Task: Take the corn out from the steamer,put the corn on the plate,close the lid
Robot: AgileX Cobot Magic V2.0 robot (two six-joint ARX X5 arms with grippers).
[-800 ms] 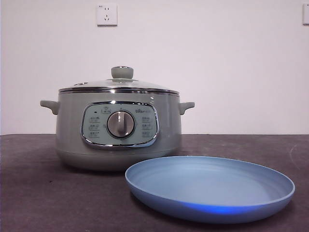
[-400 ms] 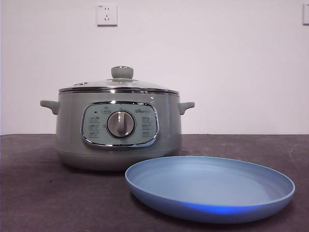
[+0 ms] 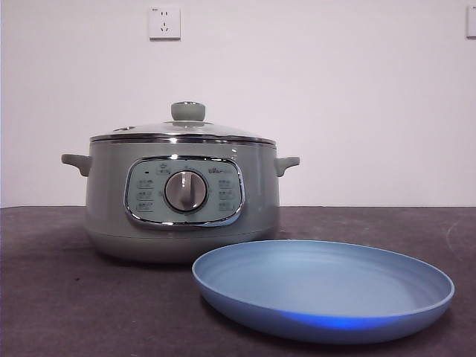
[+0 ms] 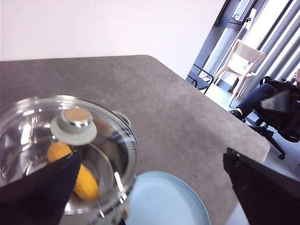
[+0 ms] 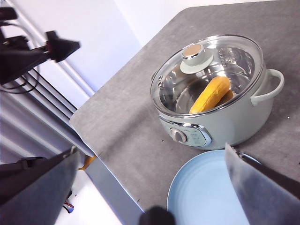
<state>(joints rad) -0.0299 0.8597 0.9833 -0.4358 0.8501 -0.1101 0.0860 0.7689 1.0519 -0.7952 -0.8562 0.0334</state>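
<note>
The pale green steamer [image 3: 182, 216] stands left of centre on the dark table, its glass lid [image 3: 182, 131] shut on top. Through the glass the yellow corn [image 5: 210, 95] lies inside the pot, and the left wrist view also shows the corn [image 4: 78, 176] under the lid [image 4: 28, 136]. The light-blue plate [image 3: 323, 286] lies bare in front and to the right of the pot. My left gripper [image 4: 151, 157] hovers open high above the pot and plate. Above the plate's side of the table, my right gripper [image 5: 151, 149] is open too. Neither shows in the front view.
A wall socket [image 3: 164, 22] sits on the white wall behind. The table's edge [image 5: 93, 154] drops off near the pot's control side; dark equipment [image 5: 33, 54] stands beyond it. A chair [image 4: 243, 56] and a seated person [image 4: 276, 103] are past the other table edge.
</note>
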